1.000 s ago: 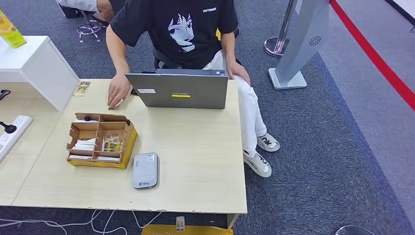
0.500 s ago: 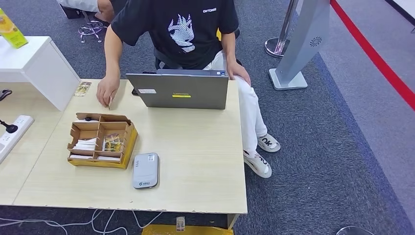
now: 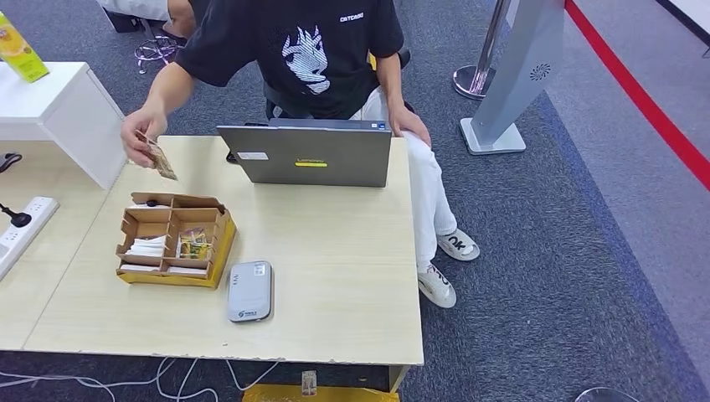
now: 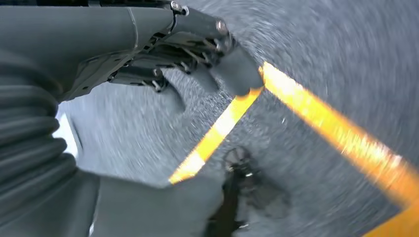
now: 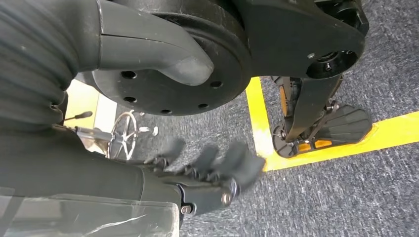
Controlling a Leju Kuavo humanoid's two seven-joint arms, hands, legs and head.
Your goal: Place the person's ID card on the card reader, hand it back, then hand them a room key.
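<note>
You saw the person's hand (image 3: 141, 138) lift off the worktop (image 3: 335, 251), where it had rested a second earlier, and hold the ID card (image 3: 161, 160) in the air above the cardboard organiser (image 3: 172, 239). The card reader (image 3: 249, 291) stayed put. Your left hand (image 4: 197, 64) and right hand (image 5: 207, 168) hung over carpet, fingers apart, holding nothing.

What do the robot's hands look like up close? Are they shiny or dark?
Mostly dark. The left hand has a smooth grey cover, a grey ribbed sleeve behind it like a bendy hose, and dark fingers with small silver screws and metal links. The right hand looks the same: ribbed grey cover, thick rounded grey thumb, and dark fingers with a silver screw at the base.
</note>
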